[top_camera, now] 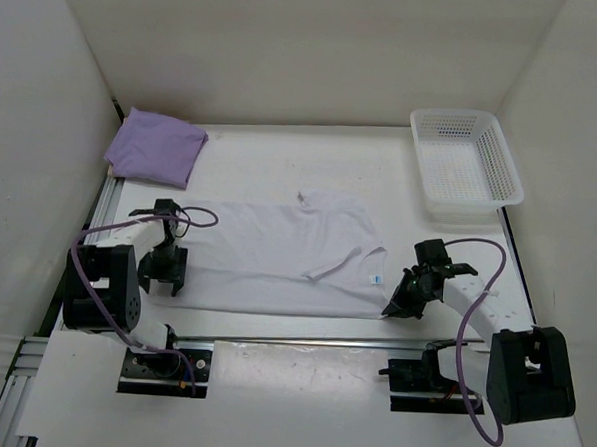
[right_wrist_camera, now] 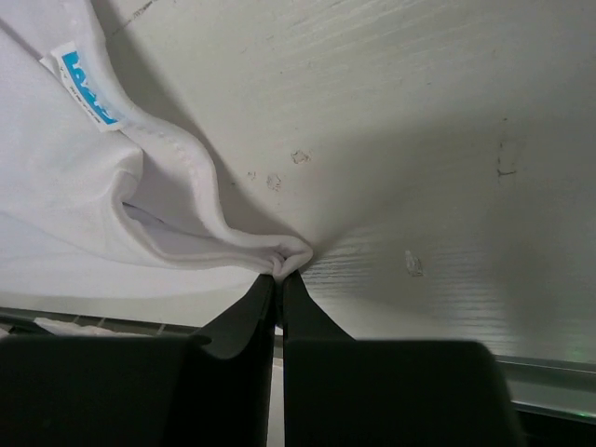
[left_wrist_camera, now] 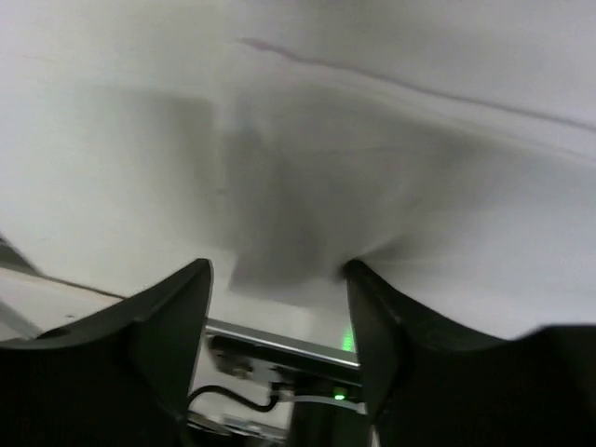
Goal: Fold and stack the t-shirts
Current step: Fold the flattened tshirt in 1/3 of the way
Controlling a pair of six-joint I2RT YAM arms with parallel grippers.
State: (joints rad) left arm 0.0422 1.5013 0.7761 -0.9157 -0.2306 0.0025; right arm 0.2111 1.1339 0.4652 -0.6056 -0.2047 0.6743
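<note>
White tabletop (top_camera: 282, 153): limp, light white t-shirt (top_camera: 257, 256), probably best held at corners. Right gripper (right_wrist_camera: 279, 272) pinches the lower-right one; left gripper (left_wrist_camera: 277, 268) gapes.

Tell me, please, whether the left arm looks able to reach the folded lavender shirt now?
Probably yes: the lavender shirt lies on its own side, just beyond the left gripper, with only bare table between; its jaws look open over the white shirt.
</note>
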